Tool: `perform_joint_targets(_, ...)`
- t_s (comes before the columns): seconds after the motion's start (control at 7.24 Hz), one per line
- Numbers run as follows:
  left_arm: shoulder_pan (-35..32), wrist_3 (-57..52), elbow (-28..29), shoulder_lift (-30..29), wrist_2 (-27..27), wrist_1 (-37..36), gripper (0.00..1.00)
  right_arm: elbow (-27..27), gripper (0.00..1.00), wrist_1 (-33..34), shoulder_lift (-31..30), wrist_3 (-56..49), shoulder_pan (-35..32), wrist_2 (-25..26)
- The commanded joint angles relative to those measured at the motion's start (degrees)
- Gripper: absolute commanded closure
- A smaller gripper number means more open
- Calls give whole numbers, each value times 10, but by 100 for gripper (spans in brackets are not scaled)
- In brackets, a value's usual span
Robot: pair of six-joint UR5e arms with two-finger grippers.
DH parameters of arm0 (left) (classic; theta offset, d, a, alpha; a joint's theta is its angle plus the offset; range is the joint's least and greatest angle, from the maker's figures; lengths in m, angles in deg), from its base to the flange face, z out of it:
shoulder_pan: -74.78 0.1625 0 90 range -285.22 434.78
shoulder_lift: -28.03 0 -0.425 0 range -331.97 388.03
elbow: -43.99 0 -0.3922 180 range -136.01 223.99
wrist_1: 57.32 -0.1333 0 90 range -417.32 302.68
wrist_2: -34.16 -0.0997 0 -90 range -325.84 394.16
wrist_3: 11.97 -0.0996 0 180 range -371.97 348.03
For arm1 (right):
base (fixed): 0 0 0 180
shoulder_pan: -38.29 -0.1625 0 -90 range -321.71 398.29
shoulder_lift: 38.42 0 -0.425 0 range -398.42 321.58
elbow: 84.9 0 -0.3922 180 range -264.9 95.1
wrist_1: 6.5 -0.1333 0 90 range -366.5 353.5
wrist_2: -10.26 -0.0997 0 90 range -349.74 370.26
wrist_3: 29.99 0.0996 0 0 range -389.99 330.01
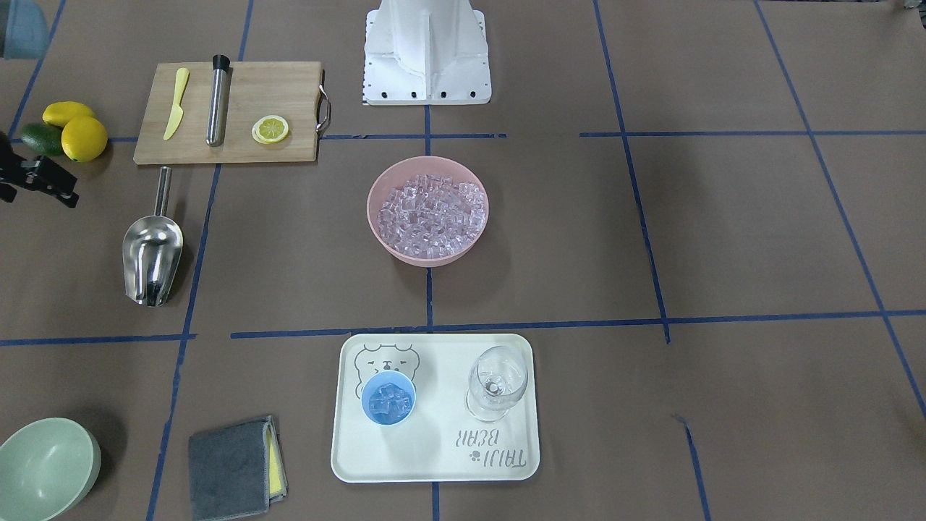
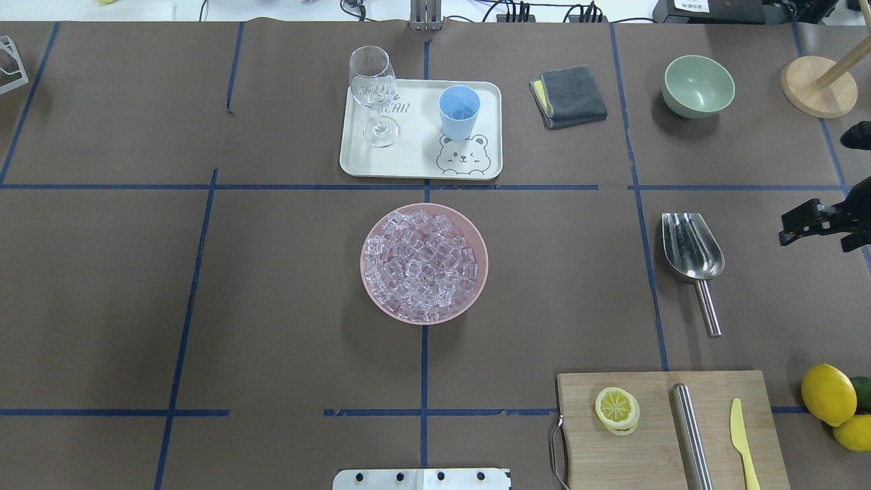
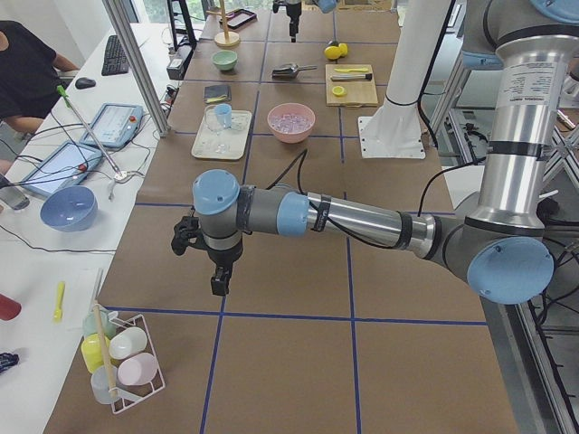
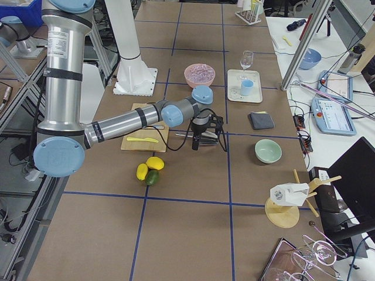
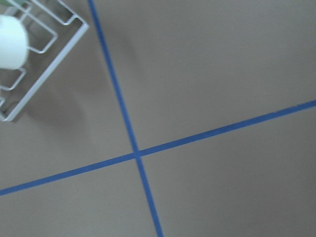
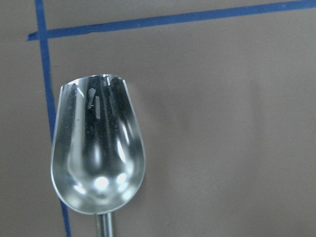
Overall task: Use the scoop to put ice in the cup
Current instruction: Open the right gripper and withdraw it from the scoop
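The ice [image 1: 427,213] fills a pink bowl [image 2: 476,286] at the table's middle. The light-blue cup [image 1: 388,398] stands on a white tray [image 1: 434,463] and holds a few cubes; it also shows in the overhead view [image 2: 458,112]. The steel scoop [image 2: 691,248] lies empty on the table, and the right wrist view [image 6: 96,148] looks straight down on it. My right gripper [image 2: 816,224] hovers just beside the scoop, open and empty. My left gripper [image 3: 220,285] hangs over the table's far left end; I cannot tell whether it is open or shut.
A wine glass [image 2: 373,95] stands on the tray beside the cup. A grey cloth [image 2: 570,95] and a green bowl [image 2: 698,85] lie beyond the scoop. A cutting board [image 2: 653,435] holds a lemon slice, a steel cylinder and a yellow knife. Lemons [image 2: 827,395] lie nearby. A wire rack [image 5: 29,64] sits under the left arm.
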Motion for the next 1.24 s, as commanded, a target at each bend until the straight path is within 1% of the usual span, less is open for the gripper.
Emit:
perform_joint_targets(0.0, -12, -23, 22, 27, 37, 2, 0, -62, 0, 1, 0, -127, -101, -23)
perform_joint_targets(0.14, -12, -23, 13, 37, 32, 38, 0, -77, 0, 1, 1, -156, -129, -24)
perform_joint_targets(0.28, -13, -20, 4, 67, 31, 63, 0, -94, 0, 1, 3, -174, -142, -24)
perform_joint_targets(0.41, -14, -16, -1, 78, 29, 114, 0, -113, 0, -2, 6, -195, -143, -21)
perform_joint_targets(0.55, -13, -17, -3, 107, 28, 146, 0, -118, 0, -4, 9, -205, -148, -23)
perform_joint_targets(0.83, -16, -20, -19, 107, 26, 145, 0, -117, 0, 1, 17, -205, -166, -26)
perform_joint_targets(0.97, -21, -22, -49, 108, 26, 103, 0, -118, 0, 2, 16, -206, -169, -43)
perform_joint_targets(1.11, -19, -23, -50, 104, 25, 22, 0, -117, 0, 2, 17, -207, -169, -45)
